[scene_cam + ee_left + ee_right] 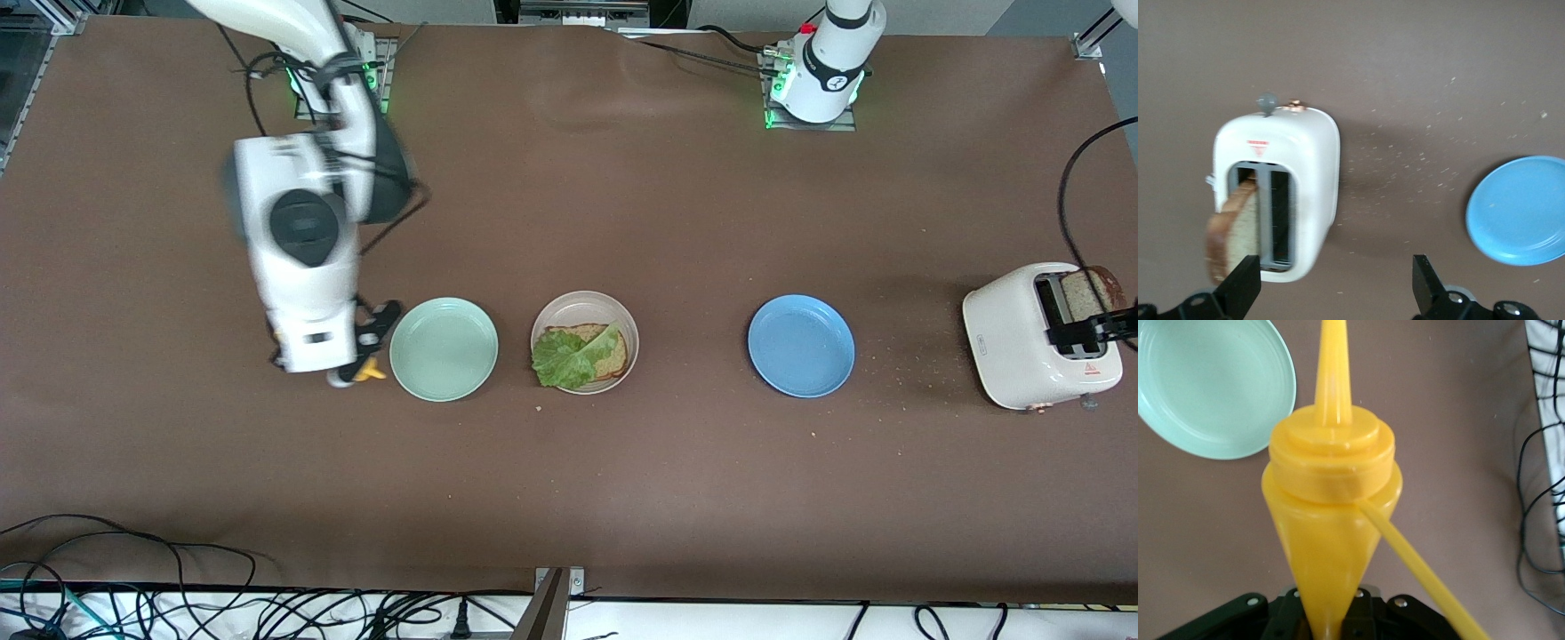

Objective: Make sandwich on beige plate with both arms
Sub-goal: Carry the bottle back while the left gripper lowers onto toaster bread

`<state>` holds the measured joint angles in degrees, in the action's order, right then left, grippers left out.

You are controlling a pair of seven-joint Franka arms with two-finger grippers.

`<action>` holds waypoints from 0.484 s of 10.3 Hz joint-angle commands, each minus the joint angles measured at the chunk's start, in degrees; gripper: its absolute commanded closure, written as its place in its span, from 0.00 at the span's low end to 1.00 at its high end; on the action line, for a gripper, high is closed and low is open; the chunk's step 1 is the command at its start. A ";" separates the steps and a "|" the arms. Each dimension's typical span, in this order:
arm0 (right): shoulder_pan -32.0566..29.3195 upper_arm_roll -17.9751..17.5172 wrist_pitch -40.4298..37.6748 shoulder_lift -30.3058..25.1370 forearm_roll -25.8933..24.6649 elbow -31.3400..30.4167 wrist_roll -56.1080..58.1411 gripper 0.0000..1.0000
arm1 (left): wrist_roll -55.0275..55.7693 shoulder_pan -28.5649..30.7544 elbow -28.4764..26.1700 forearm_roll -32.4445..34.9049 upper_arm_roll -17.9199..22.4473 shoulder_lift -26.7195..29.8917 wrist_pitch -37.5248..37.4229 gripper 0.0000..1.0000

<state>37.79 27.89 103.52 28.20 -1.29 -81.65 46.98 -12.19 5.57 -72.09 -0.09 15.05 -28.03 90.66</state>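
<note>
The beige plate sits mid-table and holds one brown bread slice with a green lettuce leaf on it. A second bread slice stands in a slot of the white toaster; it also shows in the left wrist view. My left gripper hovers over the toaster, open and empty, with one finger by the slice's edge. My right gripper is shut on a yellow squeeze bottle beside the mint green plate.
The blue plate lies between the beige plate and the toaster, and shows in the left wrist view. Crumbs are scattered on the brown table near the toaster. The mint green plate holds nothing. Cables hang at the table edge.
</note>
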 commanded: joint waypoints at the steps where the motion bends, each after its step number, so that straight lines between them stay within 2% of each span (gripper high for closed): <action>1: -6.82 3.47 -0.86 -2.80 16.41 -6.12 14.82 1.00 | -10.37 5.58 -0.59 1.58 -0.81 0.09 -0.39 0.00; 2: -9.72 4.27 -0.86 -2.80 22.06 -8.41 23.94 1.00 | -11.70 5.94 -1.20 1.58 -0.81 -0.26 -0.39 0.00; 4: -15.00 4.27 -0.78 -2.80 28.85 -12.89 37.94 1.00 | -11.80 7.52 -4.00 1.49 -0.81 -0.70 0.04 0.00; 5: -17.98 4.27 -0.77 -2.63 34.11 -15.79 45.40 1.00 | -11.80 8.66 -5.85 0.88 -0.90 -0.71 1.79 0.00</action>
<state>22.38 32.73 102.52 27.45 27.49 -92.90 84.32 -22.94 12.80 -75.68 -0.07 14.88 -28.81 90.90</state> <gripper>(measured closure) 0.850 0.000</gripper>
